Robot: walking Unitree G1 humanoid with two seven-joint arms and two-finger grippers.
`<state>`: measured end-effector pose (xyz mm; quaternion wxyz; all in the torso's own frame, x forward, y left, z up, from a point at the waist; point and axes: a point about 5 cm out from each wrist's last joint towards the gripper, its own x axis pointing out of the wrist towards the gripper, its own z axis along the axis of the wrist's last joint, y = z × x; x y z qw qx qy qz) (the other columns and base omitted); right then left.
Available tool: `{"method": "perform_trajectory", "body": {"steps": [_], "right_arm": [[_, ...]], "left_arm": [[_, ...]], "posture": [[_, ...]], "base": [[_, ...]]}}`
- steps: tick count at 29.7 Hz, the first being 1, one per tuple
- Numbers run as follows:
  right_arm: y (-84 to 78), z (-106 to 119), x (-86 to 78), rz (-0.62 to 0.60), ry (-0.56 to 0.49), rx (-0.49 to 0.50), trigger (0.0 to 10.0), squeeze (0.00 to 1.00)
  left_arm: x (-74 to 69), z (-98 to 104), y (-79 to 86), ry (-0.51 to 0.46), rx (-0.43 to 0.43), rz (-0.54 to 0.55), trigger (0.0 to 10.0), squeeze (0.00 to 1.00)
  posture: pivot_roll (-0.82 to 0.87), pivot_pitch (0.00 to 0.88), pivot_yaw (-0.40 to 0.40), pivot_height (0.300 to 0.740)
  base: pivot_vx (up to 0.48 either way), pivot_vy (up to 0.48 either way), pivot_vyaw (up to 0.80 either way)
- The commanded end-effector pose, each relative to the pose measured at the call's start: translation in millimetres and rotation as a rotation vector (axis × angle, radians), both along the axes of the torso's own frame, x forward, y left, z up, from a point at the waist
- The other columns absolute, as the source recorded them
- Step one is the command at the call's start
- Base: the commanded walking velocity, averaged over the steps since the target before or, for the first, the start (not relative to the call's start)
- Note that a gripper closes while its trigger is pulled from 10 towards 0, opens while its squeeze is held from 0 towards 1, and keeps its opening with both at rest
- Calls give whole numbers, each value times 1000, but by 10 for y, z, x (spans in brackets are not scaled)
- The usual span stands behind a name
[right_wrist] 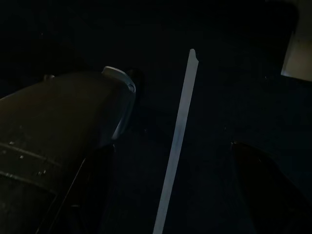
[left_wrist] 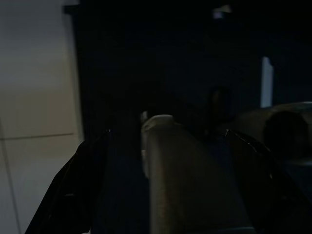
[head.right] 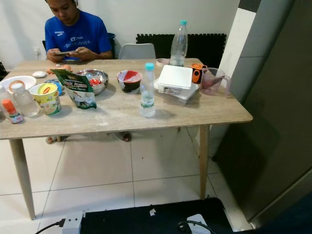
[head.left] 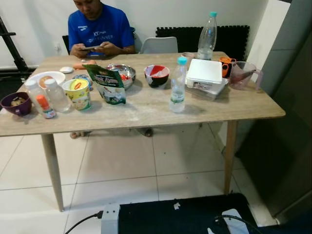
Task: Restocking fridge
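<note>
So you saw tabletop [head.left: 146, 114] full of food: small water bottle [head.left: 178, 85] near front edge, white box [head.left: 205, 73] just beside it, green bag [head.left: 108, 84] further left. Left end effector [left_wrist: 168, 185] and right end effector [right_wrist: 170, 195] hung in dark, fingers spread apart, holding nothing.

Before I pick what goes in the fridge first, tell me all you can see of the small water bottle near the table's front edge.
The small water bottle stands upright on the wooden table, near the front edge, right of the green pouch and left of the white lidded box. It is clear plastic with a light blue cap and a label band around its middle. It stands alone; nothing but the table touches it.
</note>
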<state>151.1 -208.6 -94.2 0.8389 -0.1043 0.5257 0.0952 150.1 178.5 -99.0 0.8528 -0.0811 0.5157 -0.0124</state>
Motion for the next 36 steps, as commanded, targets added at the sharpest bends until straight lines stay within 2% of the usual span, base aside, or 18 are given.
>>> {"method": "perform_trajectory", "body": {"steps": [1,9,15,18,19,20,22,24,26,27,28,29,31,32,33,34,35,36], "right_arm": [[48,20,66,4,-24,17,10000,0],[50,24,75,14,-30,16,10000,0],[74,47,130,45,-60,14,10000,0],[131,97,245,76,-111,33,10000,0],[177,136,327,93,-144,59,10000,0],[177,136,327,93,-144,59,10000,0],[307,233,498,147,-208,162,10000,0],[307,233,498,147,-208,162,10000,0],[516,412,730,259,-287,343,10000,0],[579,489,815,299,-315,399,10000,0],[579,489,815,299,-315,399,10000,0],[639,582,912,331,-348,466,10000,0],[639,582,912,331,-348,466,10000,0],[681,659,982,349,-372,527,10000,0],[766,786,1068,402,-395,651,10000,0],[766,786,1068,402,-395,651,10000,0],[861,930,1128,487,-409,789,10000,0],[919,1027,1153,550,-415,878,10000,0]], "left_arm": [[-1,2,25,2,3,-2,10000,0],[-13,-3,28,11,0,9,10000,0],[-8,-2,31,8,3,25,10000,0],[-3,0,30,7,3,24,10000,0],[-2,1,31,5,4,23,10000,0],[-2,1,31,5,4,23,10000,0],[9,6,35,-1,7,23,10000,0],[9,6,35,-1,7,23,10000,0],[24,13,49,-10,12,29,10000,0],[28,15,54,-12,14,30,10000,0],[28,15,54,-12,14,30,10000,0],[31,17,54,-14,14,29,10000,0],[31,17,54,-14,14,29,10000,0],[34,18,51,-16,13,26,10000,0],[35,19,47,-19,11,27,10000,0],[35,19,47,-19,11,27,10000,0],[35,18,41,-21,9,29,10000,0],[35,18,37,-22,8,30,10000,0]], "posture": [[-8,13,-7,740],[-8,14,-6,740],[-8,14,-6,740],[-10,14,-6,740],[-11,17,-4,740],[-11,17,-4,740],[-9,17,-5,740],[-9,17,-5,740],[-9,19,-3,740],[-9,19,-3,740],[-9,19,-3,740],[-10,20,-2,740],[-10,20,-2,740],[-10,20,-2,740],[-8,24,-3,740],[-8,24,-3,740],[-8,24,-3,740],[-8,27,-6,740]], "base": [[0,0,0],[0,-415,0],[0,0,0],[0,0,0],[0,0,0],[0,0,0],[0,0,0],[0,0,0],[0,0,0],[0,0,0],[0,0,0],[0,0,0],[0,0,0],[0,0,0],[0,0,0],[0,0,0],[0,0,0],[0,0,0]]}}
